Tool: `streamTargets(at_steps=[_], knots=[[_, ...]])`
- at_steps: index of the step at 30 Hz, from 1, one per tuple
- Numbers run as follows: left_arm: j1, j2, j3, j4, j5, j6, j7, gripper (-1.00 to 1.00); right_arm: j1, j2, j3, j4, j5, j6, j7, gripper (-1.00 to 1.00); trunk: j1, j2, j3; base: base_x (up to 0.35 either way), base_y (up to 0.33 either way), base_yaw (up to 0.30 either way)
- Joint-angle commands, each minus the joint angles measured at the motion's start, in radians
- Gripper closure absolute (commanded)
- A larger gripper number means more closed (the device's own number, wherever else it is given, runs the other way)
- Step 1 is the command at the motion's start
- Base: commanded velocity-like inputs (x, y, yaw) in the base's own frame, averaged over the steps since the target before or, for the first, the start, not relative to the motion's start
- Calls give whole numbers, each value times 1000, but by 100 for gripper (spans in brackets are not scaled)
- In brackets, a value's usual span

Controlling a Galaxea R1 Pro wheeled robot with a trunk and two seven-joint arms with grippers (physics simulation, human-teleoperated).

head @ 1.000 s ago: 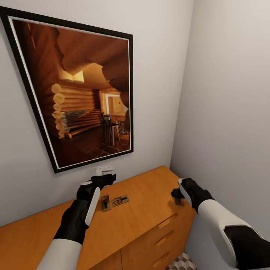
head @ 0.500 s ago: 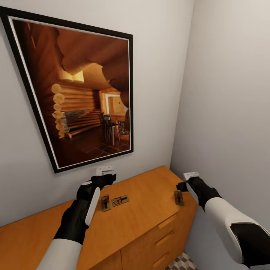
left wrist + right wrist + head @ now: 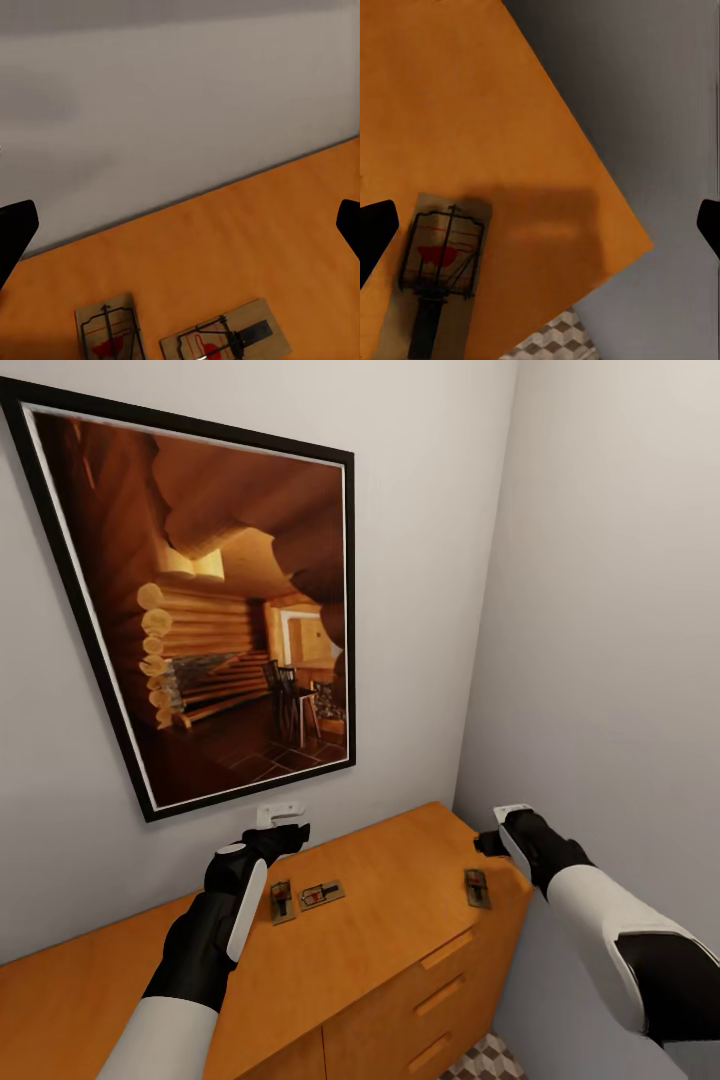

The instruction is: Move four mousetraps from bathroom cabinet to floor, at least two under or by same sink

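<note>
Right gripper (image 3: 497, 830) spread wide, empty, hovering just above the corner mousetrap (image 3: 477, 888) on the cabinet (image 3: 400, 920) top. Left gripper (image 3: 283, 826) also spread, beyond two mousetraps (image 3: 321, 894) mid-top. Judgement: lower straight, center board between fingers before closing; edge close.

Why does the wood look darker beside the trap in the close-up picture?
Right wrist view: a soft-edged shadow falls across the cabinet top beside the mousetrap. Left wrist view: the wall looks smooth and slightly blurred. Head view: even light, no glare.
</note>
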Motion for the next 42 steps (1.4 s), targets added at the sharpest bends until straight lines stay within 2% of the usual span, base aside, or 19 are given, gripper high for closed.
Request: streamTargets(at_steps=[1,13,21,25,30,37,42], knots=[[0,0,-1,-1,6,4,7,-100,-5,-1,6,-1,5,9,1,-100,0,-1,-1,0,0,0],[0,0,-1,-1,5,4,7,-100,-78,-2,4,-1,4,22,-1,-100,0,-1,-1,0,0,0],[0,0,-1,-1,5,4,7,-100,-137,-34,5,15,2,17,-8,-100,0,-1,-1,0,0,0],[0,0,-1,-1,5,4,7,-100,-146,-34,10,116,4,13,-5,-100,0,-1,-1,0,0,0],[0,0,-1,-1,5,4,7,-100,-149,-15,15,256,22,11,-1,-100,0,-1,-1,0,0,0],[0,0,-1,-1,5,4,7,-100,-149,-7,19,307,35,15,27,-100,0,-1,-1,0,0,0],[0,0,-1,-1,5,4,7,-100,-149,-8,20,315,39,16,125,-100,0,-1,-1,0,0,0]])
